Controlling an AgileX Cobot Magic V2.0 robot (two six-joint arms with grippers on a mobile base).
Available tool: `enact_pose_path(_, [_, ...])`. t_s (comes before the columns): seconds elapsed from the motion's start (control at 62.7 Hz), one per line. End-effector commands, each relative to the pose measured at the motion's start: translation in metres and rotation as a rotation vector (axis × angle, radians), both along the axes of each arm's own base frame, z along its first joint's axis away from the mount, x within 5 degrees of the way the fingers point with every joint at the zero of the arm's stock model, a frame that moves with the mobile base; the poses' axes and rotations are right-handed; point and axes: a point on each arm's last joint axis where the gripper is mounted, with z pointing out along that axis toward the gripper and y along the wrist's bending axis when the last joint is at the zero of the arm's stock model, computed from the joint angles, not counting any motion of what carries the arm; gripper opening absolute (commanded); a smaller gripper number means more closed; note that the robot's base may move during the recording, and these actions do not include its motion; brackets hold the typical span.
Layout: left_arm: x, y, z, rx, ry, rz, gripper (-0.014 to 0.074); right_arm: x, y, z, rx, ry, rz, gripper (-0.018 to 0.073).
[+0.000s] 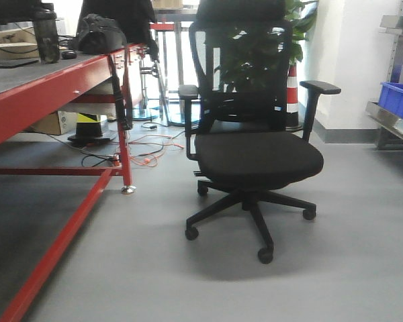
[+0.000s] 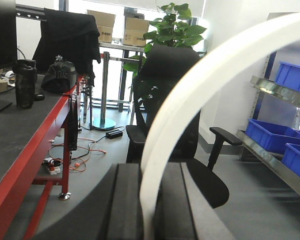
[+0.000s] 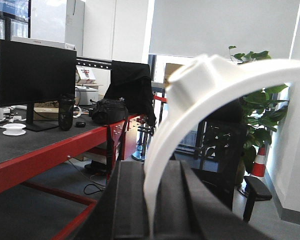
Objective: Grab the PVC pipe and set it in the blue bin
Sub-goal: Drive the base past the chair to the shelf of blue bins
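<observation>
The PVC pipe (image 2: 155, 150) is a thin, smooth white band curving up and to the right across the left wrist view. Its lower end is pinched between the dark fingers (image 2: 127, 200) of the left gripper (image 2: 149, 172), which is clamped on it. The right gripper (image 3: 152, 170) likewise grips a broader white arc (image 3: 215, 82) with a round raised collar. A black office chair (image 1: 255, 154) stands on the grey floor (image 1: 154, 268). To the chair's left runs a red-framed workbench (image 1: 47, 90) with a dark top. Behind the chair is a green plant (image 2: 177, 27), and to its right is metal shelving (image 2: 275, 91) with blue bins (image 2: 270, 136).
</observation>
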Motion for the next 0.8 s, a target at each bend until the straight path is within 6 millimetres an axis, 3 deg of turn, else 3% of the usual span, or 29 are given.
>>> enact_pose_path(0.0, [-0.0013,0.0011,0.0021,-0.013,-0.022,0.007,-0.0111,-0.0015,0.0008,0.0007,-0.006,-0.019,0.012,-0.0164])
enact_pose_path(0.781, [-0.0013,0.0011,0.0021,-0.013,-0.022,0.007,-0.0111,-0.0015,0.0008,0.0007,-0.006,-0.019,0.012,-0.0164])
